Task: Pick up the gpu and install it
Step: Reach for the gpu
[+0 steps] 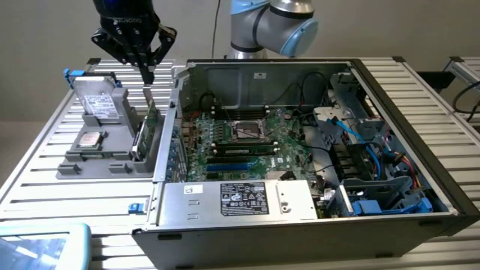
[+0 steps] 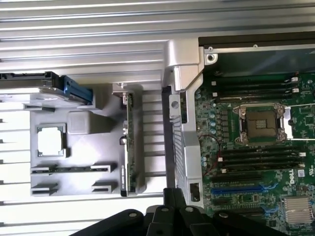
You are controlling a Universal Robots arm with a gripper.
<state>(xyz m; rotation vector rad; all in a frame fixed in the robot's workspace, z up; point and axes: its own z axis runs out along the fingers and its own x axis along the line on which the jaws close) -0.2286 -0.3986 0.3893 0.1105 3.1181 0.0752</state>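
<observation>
While gpu stands in tray, gripper hangs vertical above, fingers together

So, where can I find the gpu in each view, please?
Exterior view: the gpu stands on edge in the grey tray, on the side next to the computer case.
Wrist view: the gpu is seen edge-on, between the silver chip and the case.
Shared landmark: the silver chip in the tray.

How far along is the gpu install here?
Nothing done yet: the gpu stands upright in the grey holder beside the case. In hand: the shut gripper hangs close above it, holding nothing. Left: pickup and seating; the blue slot is empty.
</observation>
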